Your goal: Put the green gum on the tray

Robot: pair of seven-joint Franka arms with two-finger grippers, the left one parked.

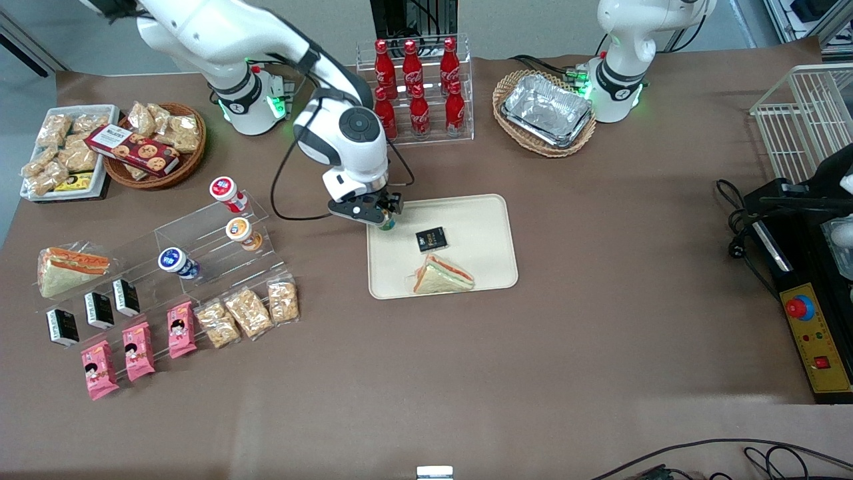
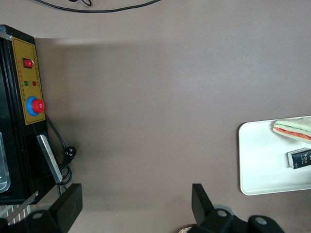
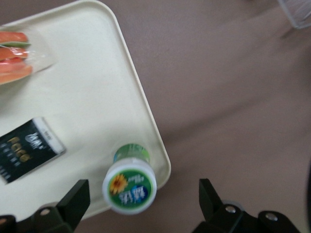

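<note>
1. Brown cloth-covered table (image 1: 533,347); large flat cream-beige rectangular tray (image 1: 480,220) near its middle.
2. Small green-labelled gum bottle with green-rimmed white lid (image 3: 129,186) upright on tray, at corner nearest working arm's base.
3. Right gripper (image 3: 141,206) above bottle, fingers (image 3: 73,199) spread wide, not touching.
4. Wrapped triangular sandwich (image 1: 442,275) and small black packet (image 1: 431,239) also on tray.
</note>
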